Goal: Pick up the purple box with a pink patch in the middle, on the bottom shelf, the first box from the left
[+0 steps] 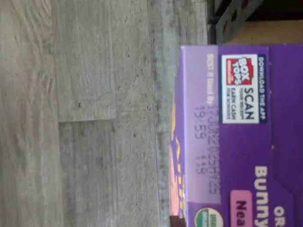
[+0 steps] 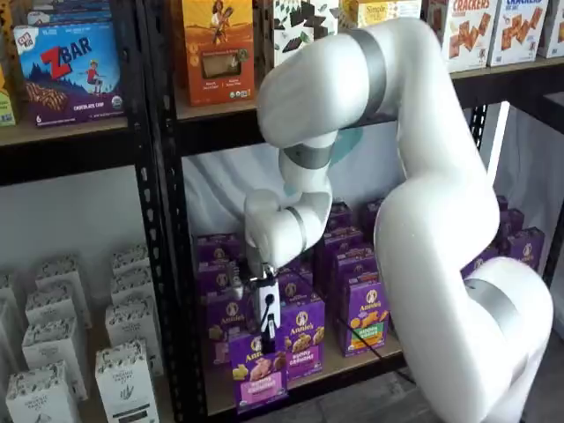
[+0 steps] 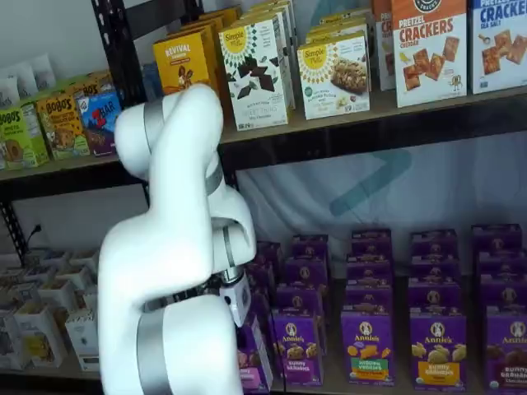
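Claw (image 2: 263, 342) clenched on the purple box (image 2: 257, 368) in a shelf view, wrist view alone shows its Box Tops label (image 1: 240, 88)

Arm (image 2: 423, 211): glossy white rounded segments, grey bands at the joints, seen in both shelf views. Gripper (image 2: 267, 339): white body, with a thin black cable (image 2: 370, 345) trailing beside it.
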`<state>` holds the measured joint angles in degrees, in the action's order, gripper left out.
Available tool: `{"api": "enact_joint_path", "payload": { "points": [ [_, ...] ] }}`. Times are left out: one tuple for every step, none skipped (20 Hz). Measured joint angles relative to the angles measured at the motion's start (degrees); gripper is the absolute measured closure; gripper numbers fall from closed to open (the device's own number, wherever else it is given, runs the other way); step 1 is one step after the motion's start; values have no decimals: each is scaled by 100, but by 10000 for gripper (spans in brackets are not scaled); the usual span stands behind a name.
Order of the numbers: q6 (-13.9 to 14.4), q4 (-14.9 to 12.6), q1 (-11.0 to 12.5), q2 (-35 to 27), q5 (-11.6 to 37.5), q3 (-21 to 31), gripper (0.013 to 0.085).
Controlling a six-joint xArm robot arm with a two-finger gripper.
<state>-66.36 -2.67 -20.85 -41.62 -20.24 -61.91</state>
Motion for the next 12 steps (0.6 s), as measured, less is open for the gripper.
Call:
{"api": "enact_joint_path", "payload": {
  "points": [
    [-9, -8, 17, 96, 25, 113, 650],
    [-19, -16, 34, 190, 47, 220, 650],
    [-10, -47, 53, 275, 70, 317, 650],
    [18, -100, 76, 368, 95, 420, 650],
    [59, -169, 101, 457, 121, 516, 650],
    [106, -252, 132, 570, 139, 636, 650],
    [138, -313, 158, 667, 147, 733, 650],
    [146, -347, 180, 754, 144, 811, 650],
    [144, -366, 200, 830, 139, 880, 650],
    [133, -378, 222, 907, 123, 944, 650],
    [119, -387, 245, 982, 101, 1003, 650],
    [106, -398, 267, 1053, 79, 1058, 650]
  ]
}}
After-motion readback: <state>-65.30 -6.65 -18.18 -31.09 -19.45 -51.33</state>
